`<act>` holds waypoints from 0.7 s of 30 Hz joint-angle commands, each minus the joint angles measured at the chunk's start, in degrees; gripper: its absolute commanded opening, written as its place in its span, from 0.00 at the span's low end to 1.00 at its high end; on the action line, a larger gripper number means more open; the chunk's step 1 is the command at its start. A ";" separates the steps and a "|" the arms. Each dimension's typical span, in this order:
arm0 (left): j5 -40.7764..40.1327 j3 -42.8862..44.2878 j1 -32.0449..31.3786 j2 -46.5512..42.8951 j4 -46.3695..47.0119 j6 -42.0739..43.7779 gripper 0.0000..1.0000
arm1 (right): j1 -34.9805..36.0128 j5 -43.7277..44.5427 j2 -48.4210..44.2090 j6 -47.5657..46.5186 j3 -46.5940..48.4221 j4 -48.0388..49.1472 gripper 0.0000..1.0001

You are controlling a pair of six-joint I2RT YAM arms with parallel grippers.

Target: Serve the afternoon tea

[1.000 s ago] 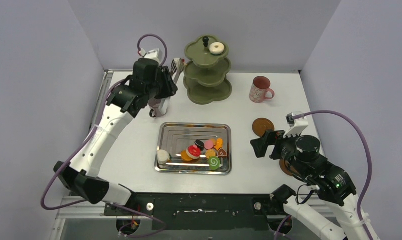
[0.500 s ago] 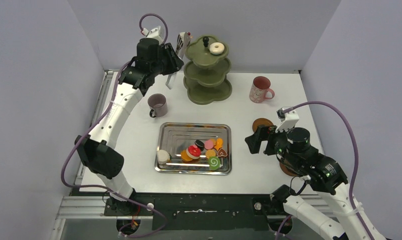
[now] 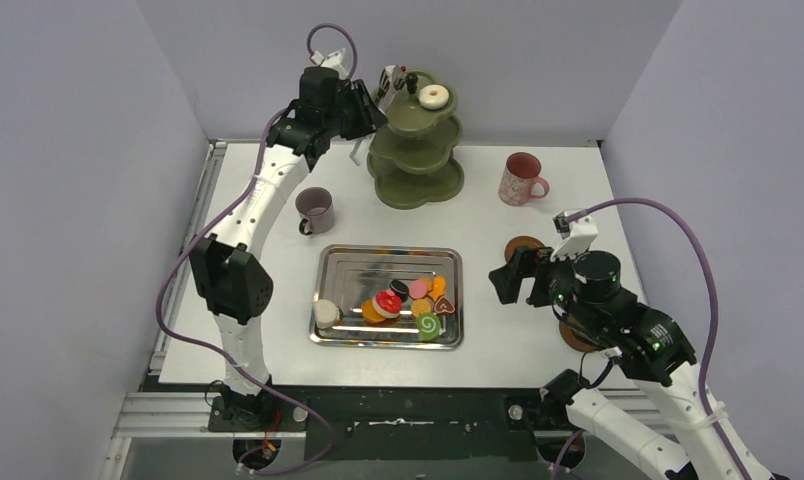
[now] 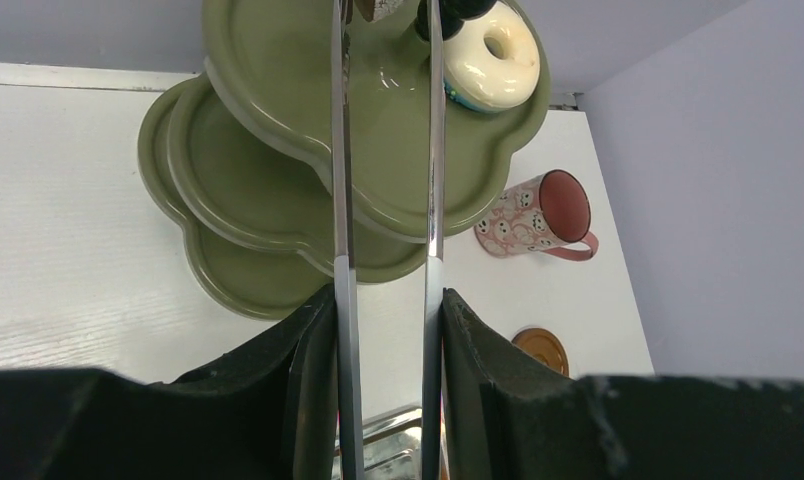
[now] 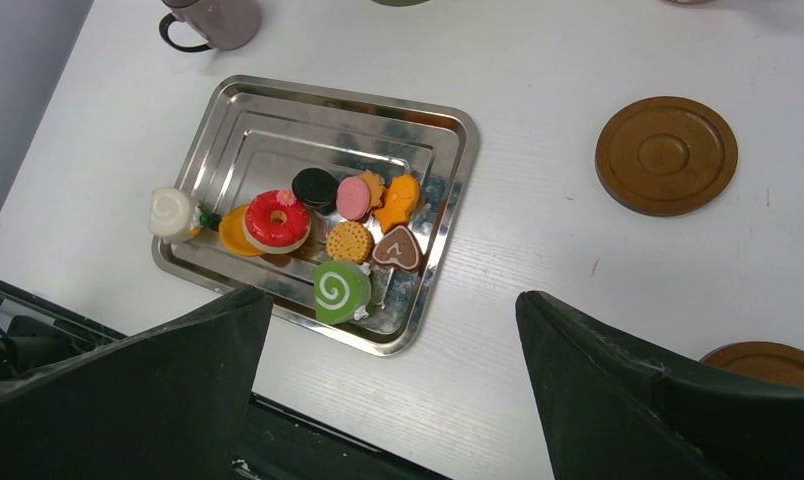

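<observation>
From my seat the left gripper is clamped on the tongs, two thin polished metal blades pinched between its black fingers and reaching over the top tier of the stand. The stand is glossy olive green, with three scalloped, clover-like tiers stacked at the back of the table. One cream ring donut, smooth and shiny, lies on its top tier beside a black knob. I can't tell whether the tong tips carry anything. The right gripper hangs with its jaws spread wide and nothing between them, right of the tray. That tray is a rectangular, mirror-bright steel one with stepped sides. I count about ten small sweets bunched at its near end, among them a red donut, a green swirl roll, a brown heart, a pink macaron and a white swirl at the rim. There are two mugs: a plain mauve mug behind the tray's back left corner and a patterned pink mug right of the stand. Two round brown coasters with ringed faces lie on the right, one farther back and one at the near edge.
</observation>
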 commanded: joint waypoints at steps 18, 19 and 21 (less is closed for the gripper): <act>-0.90 7.07 0.01 1.33 0.68 3.73 0.45 | -0.33 0.38 3.09 -1.84 4.18 2.97 1.00; -0.90 7.61 0.01 1.52 0.16 3.95 0.45 | -0.33 0.47 3.12 -1.80 4.20 2.98 1.00; -0.89 8.76 0.01 1.60 -0.76 4.21 0.45 | -0.32 0.57 2.78 -1.72 4.05 2.82 1.00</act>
